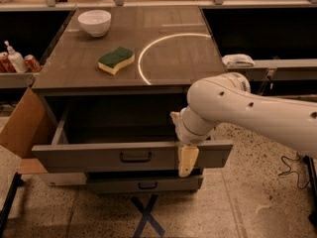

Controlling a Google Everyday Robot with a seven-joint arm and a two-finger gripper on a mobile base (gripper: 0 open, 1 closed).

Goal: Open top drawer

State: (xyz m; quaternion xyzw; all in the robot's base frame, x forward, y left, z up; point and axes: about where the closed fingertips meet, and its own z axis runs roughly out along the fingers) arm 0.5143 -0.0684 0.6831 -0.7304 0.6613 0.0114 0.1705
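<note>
Drawer: grey front, dark bar handle
Gripper: cream-yellow, lower centre of the frame, at the drawer front
Arm: white with small dark dots
Tabletop: grey-brown wood grain, marked with one pale curved line
Sponge: green top, yellow underside
Bowl: white, upper left
Cardboard flap: brown, left edge
Cans: red, far left; bottle beside them white
Floor: beige, speckled, with a dark blue tape cross at bottom centre
</note>
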